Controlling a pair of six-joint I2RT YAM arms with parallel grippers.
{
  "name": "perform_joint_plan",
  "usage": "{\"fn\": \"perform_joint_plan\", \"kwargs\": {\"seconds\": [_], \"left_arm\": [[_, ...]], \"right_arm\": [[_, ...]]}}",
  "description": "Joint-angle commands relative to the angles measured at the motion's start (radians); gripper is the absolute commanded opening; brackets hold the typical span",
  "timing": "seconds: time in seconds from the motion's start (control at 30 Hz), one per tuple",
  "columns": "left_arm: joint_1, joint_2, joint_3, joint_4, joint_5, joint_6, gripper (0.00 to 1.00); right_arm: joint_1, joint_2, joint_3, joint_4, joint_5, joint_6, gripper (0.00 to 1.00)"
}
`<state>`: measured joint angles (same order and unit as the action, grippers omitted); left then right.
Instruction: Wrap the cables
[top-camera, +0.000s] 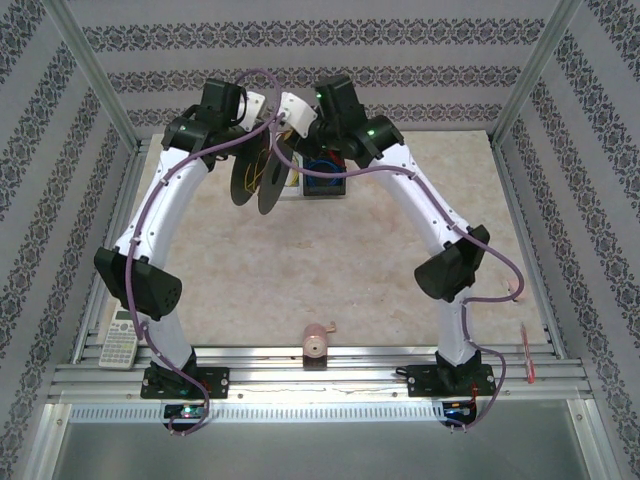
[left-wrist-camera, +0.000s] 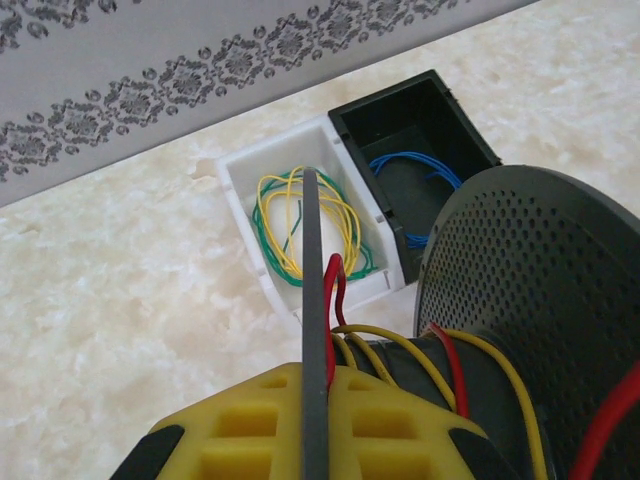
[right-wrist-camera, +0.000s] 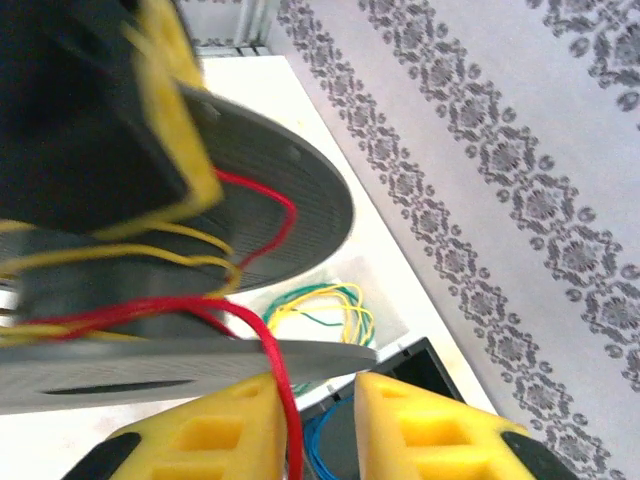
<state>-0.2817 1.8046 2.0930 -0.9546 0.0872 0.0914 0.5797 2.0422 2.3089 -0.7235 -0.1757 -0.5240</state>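
Partial wrap, judged: few turns of the cables (right-wrist-camera: 282, 385) on the spool (top-camera: 262, 182) hub, aloft at the table's (top-camera: 330, 275) 12 o'clock; left gripper (left-wrist-camera: 315, 385) clamps a flange, right gripper (right-wrist-camera: 318, 395) slightly parted around the red tail running over the black box, likely more to wind.

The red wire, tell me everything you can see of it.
The red wire is thin, glossy and flexible. A few loose turns lie round the hub of the black perforated spool, which the left gripper clamps by one flange. One strand drops from the hub between the right gripper's parted yellow fingers, against one of them.
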Motion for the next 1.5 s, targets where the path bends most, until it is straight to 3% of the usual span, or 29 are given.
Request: {"fn": "perform_joint_plan", "kwargs": {"seconds": [0.0, 0.27, 0.43, 0.7, 0.8, 0.93, 1.03, 1.3, 1.47], "left_arm": [[-0.009, -0.033, 0.096, -0.128, 0.046, 0.067, 0.0], [-0.009, -0.05, 0.128, -0.149, 0.102, 0.083, 0.0], [-0.008, -0.074, 0.128, -0.161, 0.199, 0.13, 0.0], [-0.008, -0.094, 0.137, -0.171, 0.224, 0.152, 0.0], [-0.008, -0.098, 0.143, -0.174, 0.23, 0.156, 0.0], [-0.008, -0.098, 0.158, -0.18, 0.243, 0.157, 0.0], [-0.008, -0.097, 0.167, -0.186, 0.249, 0.162, 0.0], [-0.009, -0.099, 0.18, -0.198, 0.249, 0.171, 0.0], [-0.008, -0.098, 0.185, -0.196, 0.249, 0.172, 0.0]], "right_arm": [[-0.045, -0.092, -0.102, 0.166, 0.017, 0.047, 0.29], [-0.106, -0.183, -0.299, 0.252, -0.043, 0.084, 0.3], [-0.156, -0.237, -0.446, 0.331, -0.084, 0.115, 0.33], [-0.235, -0.257, -0.578, 0.395, -0.135, 0.142, 0.38], [-0.262, -0.25, -0.607, 0.406, -0.155, 0.149, 0.42], [-0.289, -0.24, -0.642, 0.421, -0.185, 0.157, 0.58], [-0.304, -0.231, -0.665, 0.436, -0.193, 0.16, 0.64], [-0.335, -0.226, -0.717, 0.47, -0.22, 0.173, 0.65], [-0.352, -0.235, -0.755, 0.474, -0.232, 0.172, 0.59]]}}
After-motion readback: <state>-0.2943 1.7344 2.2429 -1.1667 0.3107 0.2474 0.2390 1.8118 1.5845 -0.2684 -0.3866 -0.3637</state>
